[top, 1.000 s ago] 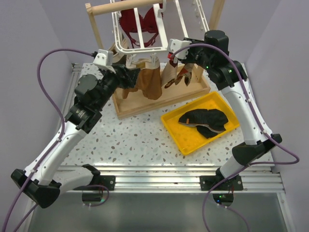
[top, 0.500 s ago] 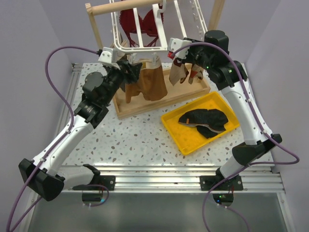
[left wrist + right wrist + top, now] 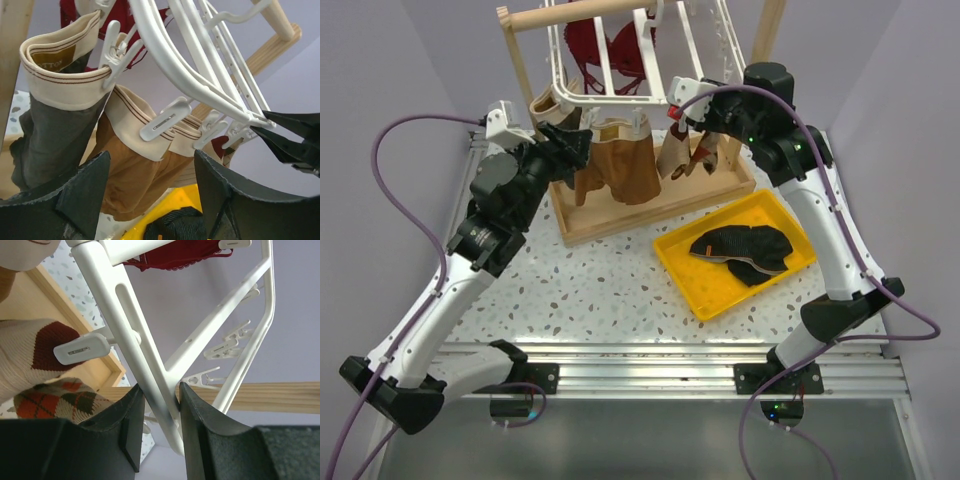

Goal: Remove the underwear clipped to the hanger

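The left end effector is released: its two dark fingers stand wide apart with nothing between them. It sits high beside the hanging clothes and points across at them. Just beyond the fingertips hangs the brown underwear, its striped beige waistband pinched by white clips. To its left the dark grey underwear hangs by its own beige waistband from another clip.

The right end effector is clenched on the hanger; a white bar of the frame runs between its fingers and touches both. Beside that grip, argyle socks dangle from a clip, and a red bra hangs farther back on the slats.

The hanger hangs from a wooden frame stand, whose base rests on the speckled surface. Near the right arm a yellow tray lies on the surface, with the black underwear in it, well apart from the hanger.
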Robot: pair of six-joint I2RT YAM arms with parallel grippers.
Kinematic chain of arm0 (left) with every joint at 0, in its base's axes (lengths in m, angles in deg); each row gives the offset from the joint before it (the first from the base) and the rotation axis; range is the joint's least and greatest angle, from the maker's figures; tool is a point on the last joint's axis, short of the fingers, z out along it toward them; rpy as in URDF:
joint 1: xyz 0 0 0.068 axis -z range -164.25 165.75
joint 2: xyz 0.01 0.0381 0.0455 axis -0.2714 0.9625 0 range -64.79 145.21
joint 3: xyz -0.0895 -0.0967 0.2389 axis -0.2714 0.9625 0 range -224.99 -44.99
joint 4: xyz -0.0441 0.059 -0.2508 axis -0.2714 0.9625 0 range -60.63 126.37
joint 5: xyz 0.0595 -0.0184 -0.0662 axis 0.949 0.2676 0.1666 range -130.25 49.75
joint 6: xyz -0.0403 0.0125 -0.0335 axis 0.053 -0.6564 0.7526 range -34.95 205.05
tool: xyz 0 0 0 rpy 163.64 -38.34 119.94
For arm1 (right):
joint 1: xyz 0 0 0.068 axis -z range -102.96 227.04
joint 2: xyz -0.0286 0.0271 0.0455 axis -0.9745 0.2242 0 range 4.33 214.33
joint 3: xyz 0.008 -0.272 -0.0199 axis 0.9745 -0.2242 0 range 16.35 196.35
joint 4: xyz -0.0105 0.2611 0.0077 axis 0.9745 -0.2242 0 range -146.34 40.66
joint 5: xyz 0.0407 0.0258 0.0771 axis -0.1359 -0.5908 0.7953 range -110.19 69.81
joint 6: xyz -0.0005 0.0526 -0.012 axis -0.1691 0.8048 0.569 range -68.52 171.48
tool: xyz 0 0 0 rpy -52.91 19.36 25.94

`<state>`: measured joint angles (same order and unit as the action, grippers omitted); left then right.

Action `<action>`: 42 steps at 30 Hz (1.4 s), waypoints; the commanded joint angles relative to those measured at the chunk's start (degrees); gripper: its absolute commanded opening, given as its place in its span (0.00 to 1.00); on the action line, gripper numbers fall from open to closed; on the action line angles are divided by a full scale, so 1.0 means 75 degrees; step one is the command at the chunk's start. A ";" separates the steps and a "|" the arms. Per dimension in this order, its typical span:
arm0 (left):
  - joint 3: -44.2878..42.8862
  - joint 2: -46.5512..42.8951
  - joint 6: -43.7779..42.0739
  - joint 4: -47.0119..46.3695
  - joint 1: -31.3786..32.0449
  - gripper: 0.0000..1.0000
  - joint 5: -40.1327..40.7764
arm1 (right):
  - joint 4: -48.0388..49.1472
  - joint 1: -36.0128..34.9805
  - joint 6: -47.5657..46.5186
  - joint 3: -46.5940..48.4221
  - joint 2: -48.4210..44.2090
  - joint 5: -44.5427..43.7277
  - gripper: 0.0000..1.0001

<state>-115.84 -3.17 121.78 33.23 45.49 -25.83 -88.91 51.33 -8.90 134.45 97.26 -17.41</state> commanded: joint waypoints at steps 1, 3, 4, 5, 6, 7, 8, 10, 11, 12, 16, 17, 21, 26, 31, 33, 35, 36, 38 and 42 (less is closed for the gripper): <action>-0.0853 0.0255 0.0881 0.1605 -0.0039 0.71 0.0843 | 0.0132 0.0065 0.0515 0.0448 -0.0366 0.0027 0.34; -0.0960 0.0279 0.0438 0.1654 -0.0016 0.70 0.0890 | 0.0073 0.0054 0.0632 0.0506 -0.0401 0.0097 0.34; -0.0948 0.0279 0.0237 0.1596 0.0019 0.70 0.0891 | 0.0050 0.0042 0.0656 0.0507 -0.0402 0.0097 0.34; -0.0971 0.0279 -0.0217 0.1467 0.0066 0.70 0.0902 | 0.0050 0.0019 0.0691 0.0507 -0.0413 0.0109 0.34; -0.0995 0.0291 -0.0396 0.1420 0.0113 0.70 0.0937 | 0.0038 -0.0005 0.0691 0.0460 -0.0460 0.0109 0.34; -0.1018 0.0314 -0.0571 0.1373 0.0183 0.70 0.0937 | 0.0050 -0.0075 0.0691 0.0413 -0.0495 0.0109 0.34; -0.1134 0.0407 -0.0979 0.1280 0.0230 0.70 0.0903 | 0.0050 -0.0122 0.0691 0.0378 -0.0519 0.0097 0.34; -0.1310 0.0641 -0.1356 0.1209 0.0451 0.70 0.0925 | 0.0085 -0.0320 0.0621 0.0261 -0.0589 0.0016 0.34; -0.1485 0.0701 -0.1788 0.1162 0.0569 0.70 0.0995 | 0.0096 -0.0403 0.0609 0.0226 -0.0601 -0.0066 0.34; -0.1557 0.0759 -0.2012 0.1103 0.0698 0.70 0.1298 | 0.0108 -0.0473 0.0586 0.0144 -0.0624 -0.0078 0.34; -0.1605 0.0854 -0.3243 0.0391 0.1295 0.70 0.2014 | 0.0167 -0.0754 0.0586 0.0015 -0.0683 -0.0219 0.34; -0.1465 0.0819 -0.3674 0.0226 0.1355 0.70 0.2178 | 0.0167 -0.0778 0.0597 0.0003 -0.0683 -0.0231 0.34; -0.0937 0.0631 -0.4837 -0.0899 0.1531 0.69 0.2881 | 0.0202 -0.0813 0.0621 -0.0032 -0.0660 -0.0278 0.33; -0.0959 0.0771 -0.5810 -0.1487 0.1531 0.70 0.3141 | 0.0202 -0.0872 0.0668 0.0003 -0.0636 -0.0301 0.33; -0.1580 0.1286 -0.5894 -0.0856 0.1426 0.70 0.2837 | 0.0085 -0.0954 0.0738 0.0155 -0.0542 -0.0313 0.33; -0.1674 0.1380 -0.5613 -0.0656 0.1147 0.69 0.2464 | 0.0085 -0.0966 0.0761 0.0178 -0.0542 -0.0313 0.33; -0.1710 0.1474 -0.5414 -0.0561 0.0981 0.67 0.2263 | 0.0085 -0.0989 0.0797 0.0179 -0.0531 -0.0325 0.33; -0.1710 0.1509 -0.5401 -0.0584 0.0899 0.67 0.2227 | 0.0073 -0.1001 0.0797 0.0167 -0.0531 -0.0325 0.33; -0.1768 0.1650 -0.5425 -0.0690 0.0864 0.66 0.2238 | 0.0073 -0.1001 0.0832 0.0167 -0.0519 -0.0325 0.33; -0.1909 0.1943 -0.5542 -0.1076 0.0852 0.64 0.2448 | 0.0073 -0.1036 0.0867 0.0178 -0.0531 -0.0336 0.33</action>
<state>-127.29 10.67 80.93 28.48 52.09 -7.65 -89.78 44.01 -4.97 134.04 93.85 -19.22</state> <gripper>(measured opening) 0.646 0.339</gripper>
